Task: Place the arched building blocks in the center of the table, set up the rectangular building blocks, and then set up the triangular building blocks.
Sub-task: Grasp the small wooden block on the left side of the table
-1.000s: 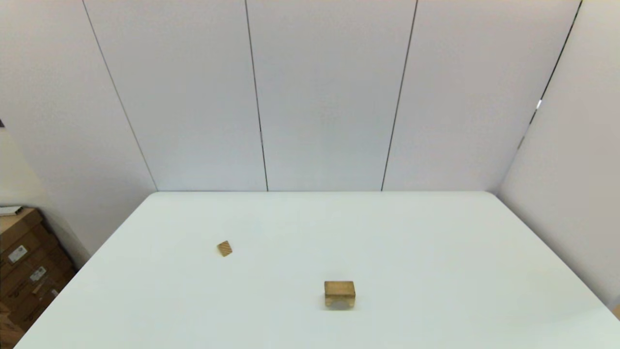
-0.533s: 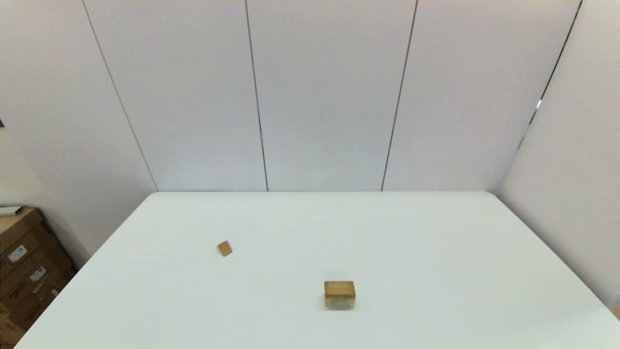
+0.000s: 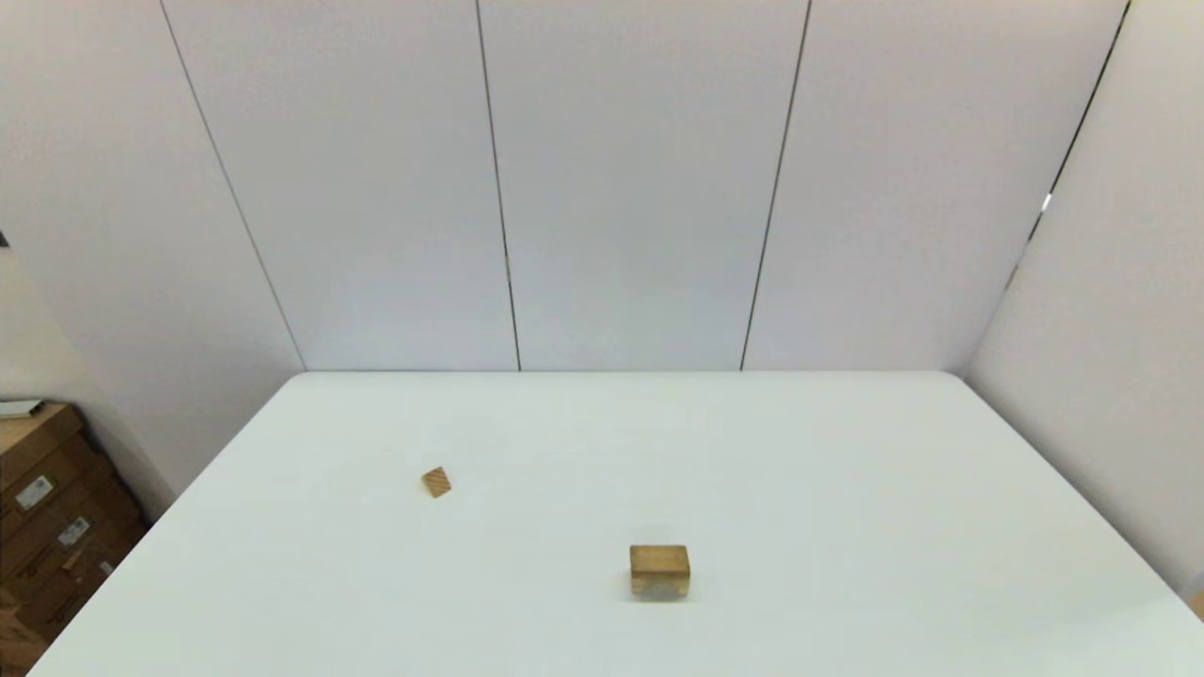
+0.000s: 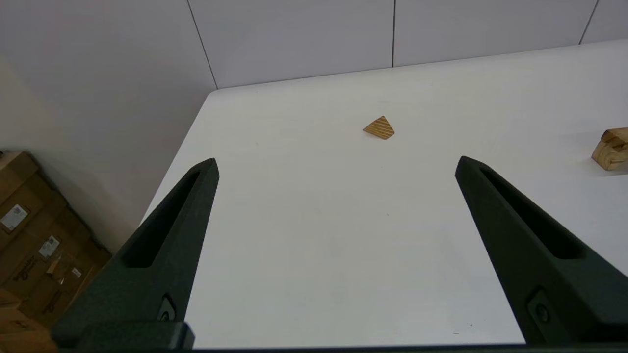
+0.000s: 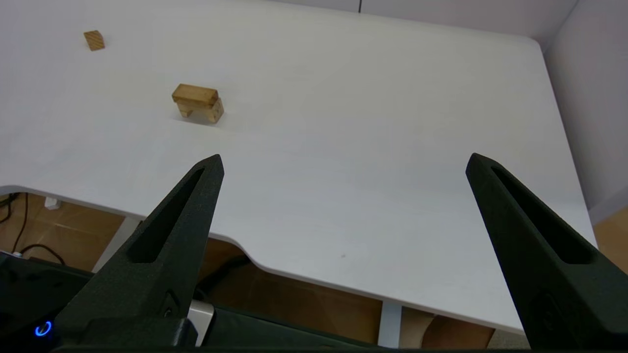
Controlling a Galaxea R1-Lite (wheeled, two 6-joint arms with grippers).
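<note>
You have the arch standing on its legs near the middle of the table, toward the near edge, with the slab lying flat on top of it. In the right wrist view the slab sits square across the arch, touching it along its whole top.

The wedge lies alone on the table, well apart from that stack, off to the robot's left and farther back. In the left wrist view the wedge shows its striped face and rests flat on the white top.

Your left gripper is over the table's left part, fingers spread wide and holding nothing. The wedge lies ahead of the fingertips, between the lines of the two fingers and nearer the right-hand one, not touching either. One end of the stack shows at the edge of that view, outside the fingers.

Your right gripper hangs back at the table's near edge, fingers also spread wide and empty. The stack lies well ahead of it, beyond the left-hand finger and outside the gap.

Cardboard boxes stand on the floor left of the table.
</note>
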